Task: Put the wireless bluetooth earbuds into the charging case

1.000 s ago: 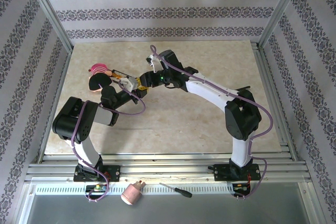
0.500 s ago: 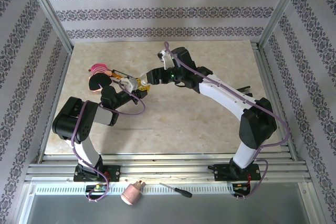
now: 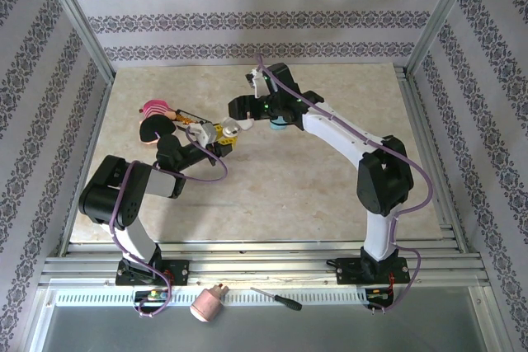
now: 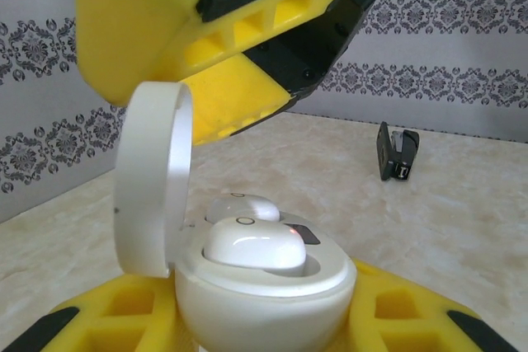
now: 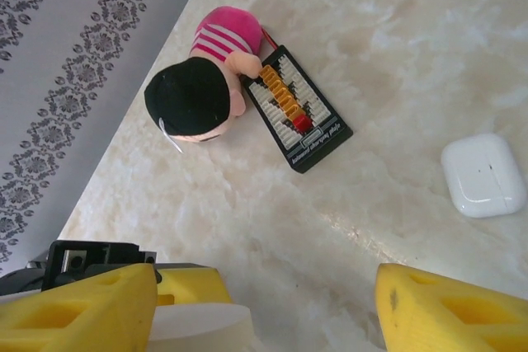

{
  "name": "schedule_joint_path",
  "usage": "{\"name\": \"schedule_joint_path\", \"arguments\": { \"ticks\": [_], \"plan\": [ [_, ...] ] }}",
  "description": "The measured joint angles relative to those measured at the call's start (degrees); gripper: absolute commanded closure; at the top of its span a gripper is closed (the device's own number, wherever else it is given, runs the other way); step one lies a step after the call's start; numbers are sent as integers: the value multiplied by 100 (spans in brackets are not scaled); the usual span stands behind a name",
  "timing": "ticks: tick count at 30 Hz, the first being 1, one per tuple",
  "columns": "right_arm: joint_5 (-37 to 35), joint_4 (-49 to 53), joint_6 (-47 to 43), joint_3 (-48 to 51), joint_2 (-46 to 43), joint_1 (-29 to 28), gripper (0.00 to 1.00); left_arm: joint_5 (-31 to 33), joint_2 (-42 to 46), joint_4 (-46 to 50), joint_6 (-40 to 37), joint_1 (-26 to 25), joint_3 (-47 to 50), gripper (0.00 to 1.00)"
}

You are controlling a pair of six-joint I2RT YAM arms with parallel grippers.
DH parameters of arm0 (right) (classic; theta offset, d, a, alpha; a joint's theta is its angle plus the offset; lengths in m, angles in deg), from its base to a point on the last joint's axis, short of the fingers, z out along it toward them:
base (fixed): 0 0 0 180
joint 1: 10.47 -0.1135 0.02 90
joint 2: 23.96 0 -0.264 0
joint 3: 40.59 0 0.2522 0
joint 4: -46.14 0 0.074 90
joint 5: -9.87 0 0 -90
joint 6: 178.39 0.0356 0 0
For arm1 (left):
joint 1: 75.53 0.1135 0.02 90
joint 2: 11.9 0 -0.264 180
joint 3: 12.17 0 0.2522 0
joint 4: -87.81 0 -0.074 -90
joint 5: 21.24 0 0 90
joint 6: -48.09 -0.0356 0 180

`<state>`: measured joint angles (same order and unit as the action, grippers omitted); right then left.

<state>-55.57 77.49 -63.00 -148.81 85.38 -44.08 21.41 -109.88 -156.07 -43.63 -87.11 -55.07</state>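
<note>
Near the middle left of the table (image 3: 330, 195), my left gripper (image 3: 223, 133) is clamped on the round white plastic charging case (image 4: 264, 294), holding it steady with its lid (image 4: 153, 179) flipped open. Both small glossy white earbuds (image 4: 252, 245) sit in their cups inside, so I think the filling is done. My right gripper (image 5: 264, 319) hangs just above with its yellow fingers (image 5: 91, 307) apart, holding nothing. Next job, I guess, is pushing the lid shut so the buds can charge.
</note>
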Motion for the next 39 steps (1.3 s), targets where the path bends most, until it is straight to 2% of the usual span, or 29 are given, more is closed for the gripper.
{"name": "schedule_joint_path", "arguments": {
  "ticks": [10,15,20,24,28,32,39],
  "plan": [
    [55,-140,94,538,-299,0,30,107,20,-4,66,0,17,79],
    [391,-529,474,938,-407,15,28,151,28,-9,111,0,17,79],
    [1071,-1794,1561,1838,-601,175,28,221,142,-11,240,0,17,79],
    [1582,-3001,2671,2428,-603,313,32,238,210,-31,374,0,-11,79],
    [2004,-4345,3775,2850,-525,348,35,236,225,-42,468,0,-42,79],
    [2227,-5224,4522,3038,-363,343,37,234,258,-44,527,-7,-68,79],
    [2428,-6203,5333,3058,-103,289,53,214,278,-44,605,-15,-144,79]
  ]
}}
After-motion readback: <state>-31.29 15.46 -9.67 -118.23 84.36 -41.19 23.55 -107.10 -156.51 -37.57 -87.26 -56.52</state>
